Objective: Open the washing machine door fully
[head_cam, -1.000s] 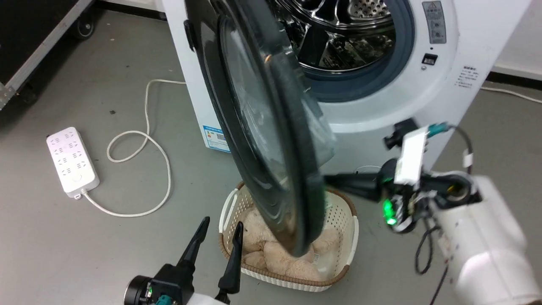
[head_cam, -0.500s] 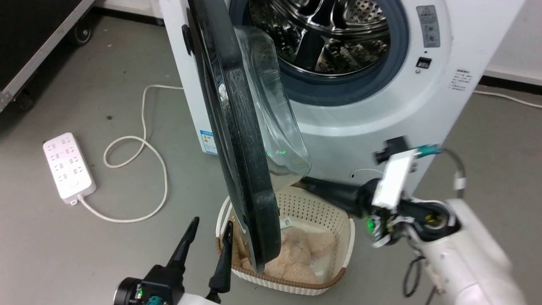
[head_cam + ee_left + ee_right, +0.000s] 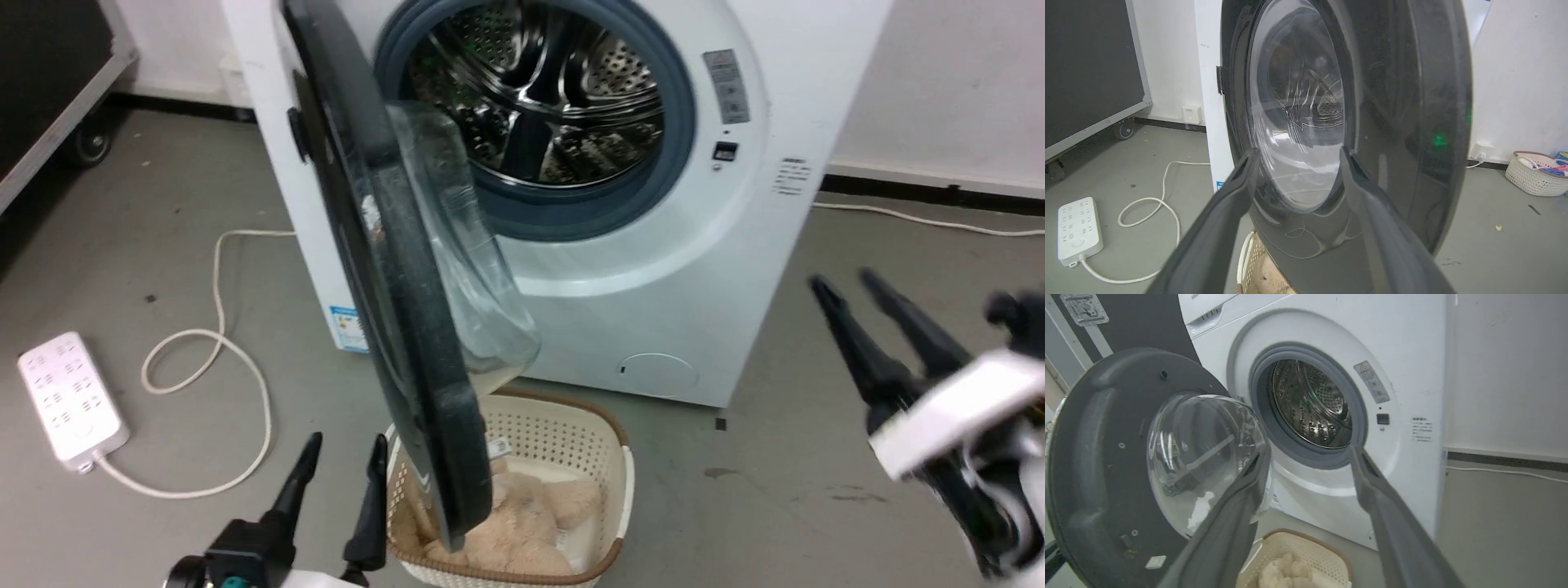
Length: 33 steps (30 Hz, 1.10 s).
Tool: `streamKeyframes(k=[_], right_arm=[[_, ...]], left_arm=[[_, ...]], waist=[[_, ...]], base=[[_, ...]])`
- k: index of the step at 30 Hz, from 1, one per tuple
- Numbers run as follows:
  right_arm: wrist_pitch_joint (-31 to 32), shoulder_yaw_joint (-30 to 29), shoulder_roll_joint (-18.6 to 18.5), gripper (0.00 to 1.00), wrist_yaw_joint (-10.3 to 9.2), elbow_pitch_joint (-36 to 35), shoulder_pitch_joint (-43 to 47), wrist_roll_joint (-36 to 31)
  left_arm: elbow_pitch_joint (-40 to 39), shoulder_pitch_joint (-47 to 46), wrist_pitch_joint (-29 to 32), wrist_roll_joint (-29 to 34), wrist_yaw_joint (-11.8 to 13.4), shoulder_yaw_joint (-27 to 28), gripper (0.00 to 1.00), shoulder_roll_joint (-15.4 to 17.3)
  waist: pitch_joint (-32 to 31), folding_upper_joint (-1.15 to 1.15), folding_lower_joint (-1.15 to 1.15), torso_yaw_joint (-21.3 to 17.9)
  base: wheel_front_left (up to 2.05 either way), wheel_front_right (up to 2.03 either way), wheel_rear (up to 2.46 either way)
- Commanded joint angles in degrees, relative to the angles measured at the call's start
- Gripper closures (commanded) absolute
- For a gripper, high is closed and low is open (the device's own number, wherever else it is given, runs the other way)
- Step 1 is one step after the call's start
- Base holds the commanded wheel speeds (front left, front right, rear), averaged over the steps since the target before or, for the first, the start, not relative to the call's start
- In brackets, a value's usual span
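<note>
Starting far left on the floor: white power strip (image 3: 72, 400) with its looped cord (image 3: 219, 351). Next is my left gripper (image 3: 347, 441), low in head view, fingers spread, gripping nothing, just beside the washing machine door (image 3: 384, 269). The door is swung out from its hinge on the washer's (image 3: 653, 269) left side, edge-on to head view, glass bowl facing the opening. Its bottom rim hangs over a cream basket (image 3: 563, 426) with a beige plush toy (image 3: 531, 523) in it. Left wrist view looks at the door's glossy outer face between my fingers. Steel drum (image 3: 539, 98) is exposed. Far right is my right gripper (image 3: 842, 278), fingers apart, empty, well apart from the door.
</note>
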Motion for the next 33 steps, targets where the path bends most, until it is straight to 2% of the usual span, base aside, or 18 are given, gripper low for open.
streamKeyframes(k=[1,4,7,12,16,29,30,31,33], right_arm=[[-4.1,-1.4,-0.6,0.0,0.05,-1.4,3.9,-6.2],[-9.8,-4.7,1.5,0.0,0.05,-3.8,9.3,-17.8],[-12.9,-9.8,6.7,0.0,0.05,-5.7,14.2,-27.0],[-14.7,-16.2,15.9,0.0,0.05,-9.7,21.3,-38.2],[-15.4,-18.8,18.9,0.0,0.05,-11.3,25.6,-45.1],[-15.6,-17.1,20.0,0.0,0.05,-11.0,27.1,-43.5],[-15.6,-17.0,20.0,0.0,0.05,-11.0,27.0,-43.5],[-15.5,-16.9,20.0,0.0,0.05,-11.0,27.0,-43.6],[-15.4,-16.9,20.0,0.0,0.05,-11.0,26.8,-43.6]], left_arm=[[-0.3,1.0,0.0,-0.7,0.3,0.8,0.0,0.2],[-0.6,1.4,0.0,-1.4,0.4,1.5,0.0,0.6],[-0.7,1.8,0.2,-1.5,0.3,1.5,0.0,1.0],[-1.0,2.3,0.4,-1.7,0.6,1.6,0.0,1.5],[-0.8,2.6,0.9,-1.6,0.3,1.2,0.0,2.1],[-0.3,2.5,0.1,-1.4,1.5,1.1,0.0,1.8],[-0.3,2.5,0.0,-1.4,1.6,1.1,0.42,1.7],[-0.2,2.6,0.0,-1.4,1.5,0.9,1.0,1.6],[0.1,2.6,0.0,-1.3,1.2,0.3,1.0,1.7]], waist=[[-0.6,0.0,0.0,-1.1],[-0.8,0.0,0.0,-2.1],[-0.9,0.0,0.0,-2.7],[-0.9,0.0,0.0,-3.4],[-0.9,0.0,0.0,-3.6],[-0.4,0.0,0.0,-3.7],[-0.4,0.0,0.0,-3.7],[-0.4,0.0,0.0,-3.7],[-0.5,0.0,0.0,-3.6]], base=[[0.0,0.0,0.0],[0.0,0.0,0.0],[0.0,0.0,0.0],[0.0,0.0,0.0],[0.0,0.0,0.0],[0.0,0.0,0.0],[0.0,0.0,0.0],[0.0,0.0,0.0],[0.0,0.0,0.0]])
